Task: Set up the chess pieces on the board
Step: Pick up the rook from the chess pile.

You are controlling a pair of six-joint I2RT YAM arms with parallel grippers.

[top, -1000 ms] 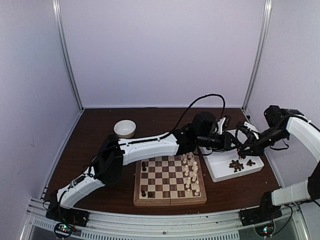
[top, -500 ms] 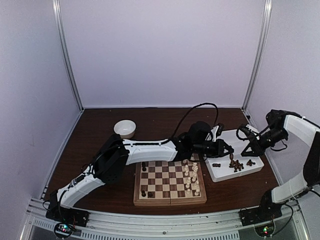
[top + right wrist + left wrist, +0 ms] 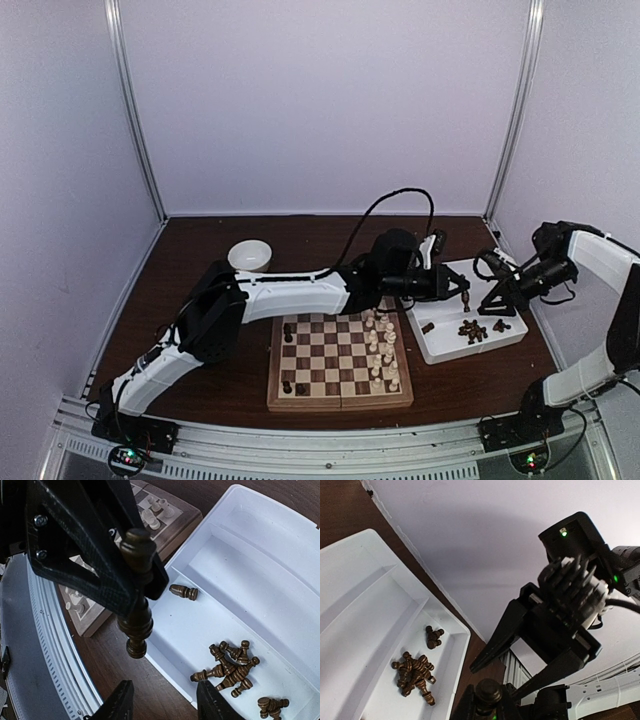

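Loosely heaped dark pcs (image 3: 472, 330) in tray (image 3: 440, 346)

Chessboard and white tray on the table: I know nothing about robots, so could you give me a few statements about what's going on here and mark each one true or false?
1. The left gripper grips a dark chess piece. True.
2. The cream pieces lie in the white tray. False: they stand on the board, along its side nearest the tray, which holds only dark pieces.
3. The right gripper is open and holds nothing. True.
4. The white bowl sits on the board. False: it stands on the table, behind the board and apart from it.
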